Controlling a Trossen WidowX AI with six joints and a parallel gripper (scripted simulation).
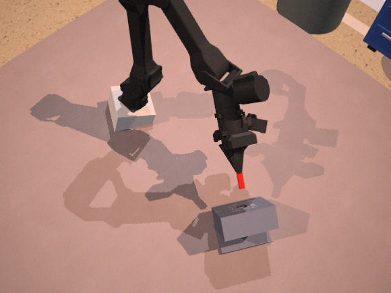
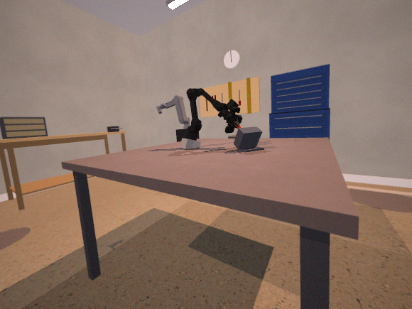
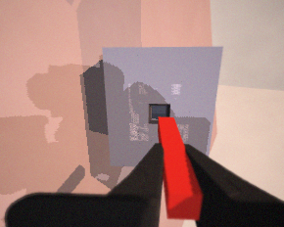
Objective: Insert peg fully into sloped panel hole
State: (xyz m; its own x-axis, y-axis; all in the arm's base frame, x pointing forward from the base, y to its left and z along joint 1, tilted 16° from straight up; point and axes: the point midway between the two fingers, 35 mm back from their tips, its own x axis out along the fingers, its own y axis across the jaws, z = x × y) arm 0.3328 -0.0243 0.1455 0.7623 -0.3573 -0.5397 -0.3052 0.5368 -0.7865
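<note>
One black arm is reaching over the pinkish tabletop (image 1: 67, 243), its gripper (image 1: 238, 169) pointing down and toward the grey block (image 1: 247, 223) at about 5 o'clock from the arm's white base block (image 1: 118, 119). Its fingers are standing narrow and clamping the red peg (image 1: 241, 180), whose free end is sticking out past the fingertips. In the wrist view the peg's tip is lying at 6 o'clock of the square hole (image 3: 160, 113) in the sloped panel (image 3: 196, 78), touching its lower edge in the picture; whether it is entering cannot be told. In the top view the peg is hanging just short of the block's upper face.
</note>
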